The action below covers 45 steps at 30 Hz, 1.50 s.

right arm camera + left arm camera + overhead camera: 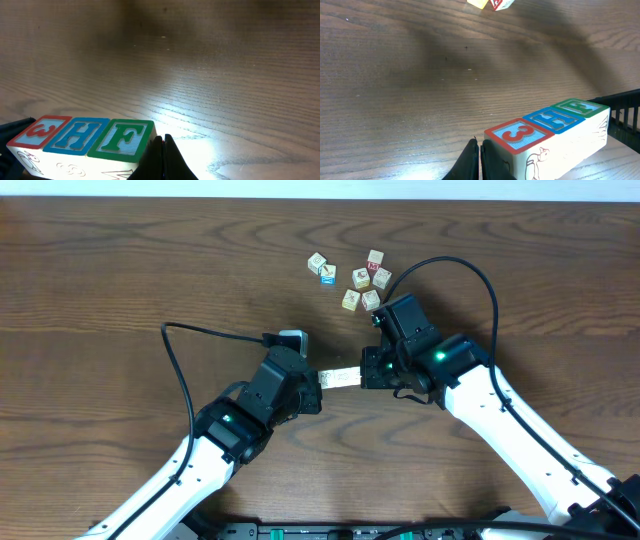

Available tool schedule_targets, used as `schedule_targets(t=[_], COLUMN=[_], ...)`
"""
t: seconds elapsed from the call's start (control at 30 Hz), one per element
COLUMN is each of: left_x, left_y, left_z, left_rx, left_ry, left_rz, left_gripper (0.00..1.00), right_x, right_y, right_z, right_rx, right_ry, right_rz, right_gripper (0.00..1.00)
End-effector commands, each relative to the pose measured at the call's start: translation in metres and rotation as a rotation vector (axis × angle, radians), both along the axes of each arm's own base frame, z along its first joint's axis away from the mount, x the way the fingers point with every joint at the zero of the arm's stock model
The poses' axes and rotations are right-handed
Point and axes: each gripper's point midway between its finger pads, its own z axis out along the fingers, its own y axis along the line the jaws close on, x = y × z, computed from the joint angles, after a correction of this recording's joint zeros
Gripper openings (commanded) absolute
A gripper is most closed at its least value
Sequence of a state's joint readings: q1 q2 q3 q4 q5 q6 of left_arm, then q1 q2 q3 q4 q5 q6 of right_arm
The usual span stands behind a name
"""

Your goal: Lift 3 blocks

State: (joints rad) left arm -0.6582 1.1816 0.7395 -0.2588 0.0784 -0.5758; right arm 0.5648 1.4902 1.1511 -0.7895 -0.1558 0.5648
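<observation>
So, block row: the row of three blocks [338,377] lies end to end over mid-table, bridging the gap between the two arms.
Order: "3" block [517,134] red-edged, "H" block [552,117] blue-edged in the middle, "F" block [581,106] green-edged, faces touching.
Left gripper: the left gripper [480,150] has its fingers pressed together, holding nothing between them, tips butted against the "3" end.
Right gripper: the right gripper [163,145] is likewise pinched closed on nothing, tips against the "F" end.
Long axis: it runs straight from one gripper to the other, so each arm meets an end face and neither is nearer.
Height: the row is clear of the table [120,280].
Next move, my read: both arms rise together with equal inward push.
Risk: any slack and the unsupported "H" block drops out.
Bystanders: loose cubes [355,280] sit well apart, beyond the right gripper.
</observation>
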Motion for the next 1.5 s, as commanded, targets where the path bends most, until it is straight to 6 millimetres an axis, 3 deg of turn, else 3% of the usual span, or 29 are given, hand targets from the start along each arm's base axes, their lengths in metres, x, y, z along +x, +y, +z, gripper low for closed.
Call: schedule_targets(t=[0.0,1.47], left_x=[-0.032,-0.029], left_y=[-0.071,-0.073], left_z=[0.073,0.084], left_rx=[-0.279,-0.292], left_ry=[-0.030,-0.050], left_rz=[-0.300,-0.302], left_gripper=[0.07,0.07], right_x=[-0.040,-0.038], right_y=[0.078,0.080], right_z=[0.059,0.068], right_rx=[0.371,0.381], right_ry=[0.079,0.062], right_rz=[0.256,0.260], right_gripper=[0.02,0.02])
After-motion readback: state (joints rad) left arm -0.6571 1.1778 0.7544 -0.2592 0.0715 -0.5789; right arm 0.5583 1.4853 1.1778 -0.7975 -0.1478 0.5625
